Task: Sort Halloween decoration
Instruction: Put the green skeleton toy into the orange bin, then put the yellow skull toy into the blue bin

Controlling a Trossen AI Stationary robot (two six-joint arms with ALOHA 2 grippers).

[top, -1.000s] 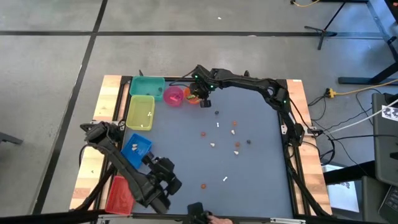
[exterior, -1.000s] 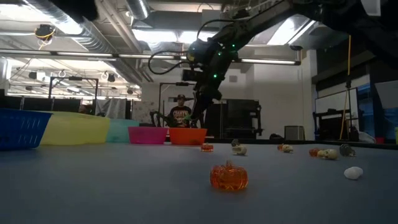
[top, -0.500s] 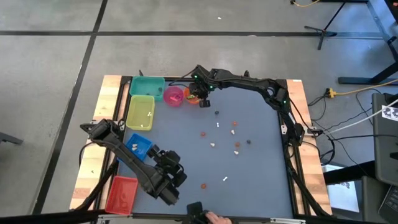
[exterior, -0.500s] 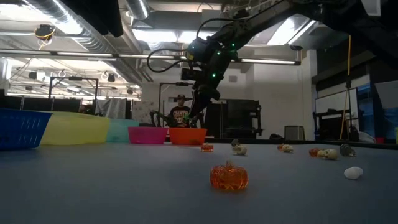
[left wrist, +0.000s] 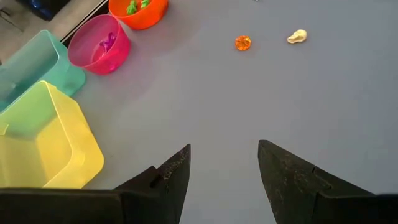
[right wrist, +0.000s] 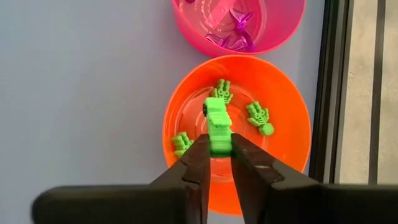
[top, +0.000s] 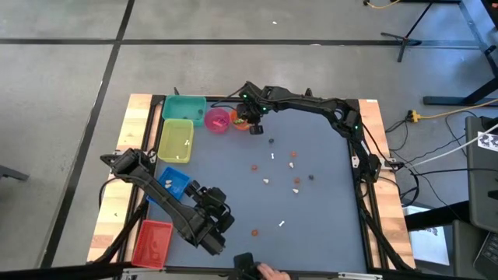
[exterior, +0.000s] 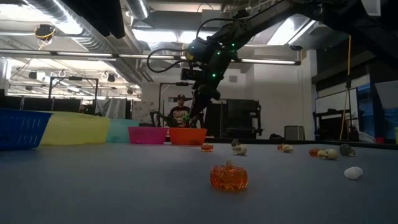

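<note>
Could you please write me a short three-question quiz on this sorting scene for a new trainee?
1. True or false: the right hand is above the orange bowl.
2. What colour is the trinket between its fingers? A white, B green, C purple.
3. Fill in: the pink bowl holds ____ trinkets.
Key: 1 true; 2 B; 3 purple.

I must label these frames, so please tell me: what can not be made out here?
- High view: the right tool covers the orange bowl; its contents are hidden.
- Right wrist view: the pink bowl is cut by the edge.
- High view: the red bin contents sit partly under the left arm.
- Low view: bin walls hide the contents.
</note>
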